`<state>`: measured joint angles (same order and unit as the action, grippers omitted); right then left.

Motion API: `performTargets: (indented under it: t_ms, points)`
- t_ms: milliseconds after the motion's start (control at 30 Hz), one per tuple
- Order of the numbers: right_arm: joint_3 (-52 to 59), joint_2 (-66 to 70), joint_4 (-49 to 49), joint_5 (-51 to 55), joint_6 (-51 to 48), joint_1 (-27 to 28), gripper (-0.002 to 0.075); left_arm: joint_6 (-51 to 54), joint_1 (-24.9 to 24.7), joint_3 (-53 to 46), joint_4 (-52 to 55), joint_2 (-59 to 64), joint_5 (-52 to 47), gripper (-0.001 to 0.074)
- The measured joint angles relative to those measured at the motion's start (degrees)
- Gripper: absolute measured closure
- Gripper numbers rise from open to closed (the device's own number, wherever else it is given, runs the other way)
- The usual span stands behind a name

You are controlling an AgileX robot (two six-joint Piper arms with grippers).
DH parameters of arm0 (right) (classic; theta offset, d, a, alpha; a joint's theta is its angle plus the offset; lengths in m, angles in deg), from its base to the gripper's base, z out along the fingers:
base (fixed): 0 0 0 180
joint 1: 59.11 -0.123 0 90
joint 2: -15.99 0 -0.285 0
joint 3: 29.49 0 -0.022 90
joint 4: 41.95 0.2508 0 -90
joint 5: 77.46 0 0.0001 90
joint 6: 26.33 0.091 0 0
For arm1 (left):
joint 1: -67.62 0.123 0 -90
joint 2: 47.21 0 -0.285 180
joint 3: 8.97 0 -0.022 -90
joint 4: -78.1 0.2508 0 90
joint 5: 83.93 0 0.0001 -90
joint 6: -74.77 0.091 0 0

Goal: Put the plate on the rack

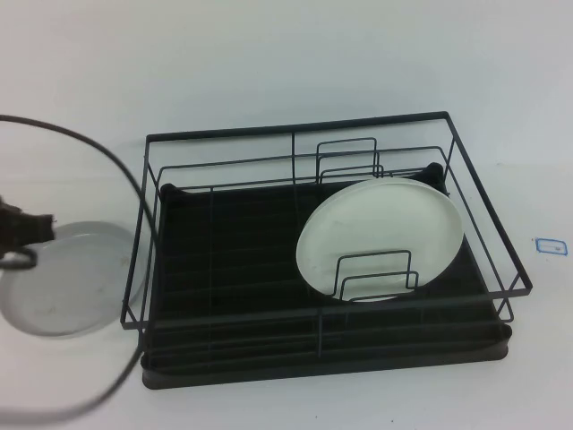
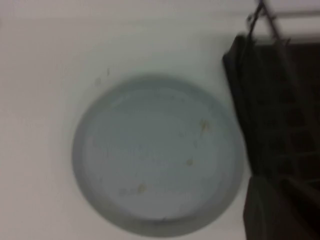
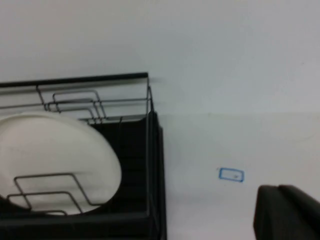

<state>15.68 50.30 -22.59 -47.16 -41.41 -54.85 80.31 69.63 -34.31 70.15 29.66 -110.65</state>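
Observation:
The pale grey plate point(image 1: 63, 279) lies flat on the white table, left of the rack; it fills the left wrist view point(image 2: 157, 155), with a few small specks on it. The black wire rack point(image 1: 295, 143) with a ribbed black tray base point(image 1: 233, 260) stands in the middle of the table. My left gripper point(image 1: 20, 235) hovers over the plate's far left edge, apart from the rack; its dark body shows at a corner of the left wrist view point(image 2: 272, 210). My right gripper point(image 3: 287, 212) is outside the high view, over bare table to the right of the rack point(image 3: 150, 150).
A creamier white plate point(image 1: 380, 235) leans among the rack's upright dividers on its right side; it also shows in the right wrist view point(image 3: 55, 160). A small blue-outlined tag point(image 1: 550, 245) lies on the table right of the rack. A dark cable point(image 1: 107, 152) loops over the left.

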Motion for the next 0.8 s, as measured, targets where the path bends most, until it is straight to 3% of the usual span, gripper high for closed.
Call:
performTargets:
  t_ms: [100, 300, 367, 600, 800]
  points:
    - [-0.41, 1.36, 3.32, 1.52, -2.93, 0.0, 0.0708, 0.0, 1.43, 2.57, -0.45, 4.91, -1.97, 0.0661]
    - [-0.42, 2.12, 10.86, 8.76, -11.91, 0.0, 0.0708, 6.65, 9.43, 10.58, -9.86, 17.91, -6.95, 0.0411]
    - [-0.42, 2.12, 11.37, 10.57, -12.92, 0.0, 0.0708, 10.86, 12.19, 12.75, -13.93, 21.7, -8.7, 0.036]
    - [1.84, 2.12, 12.14, 11.58, -13.52, 0.0, 0.0708, 13.4, 15.97, 17.68, -13.82, 31.45, -7.42, 0.0328]
    - [4.37, 2.12, 12.14, 12.04, -13.52, 0.0, 0.0708, 12.97, 15.87, 23.52, -12.6, 40.17, -5.04, 0.0371]
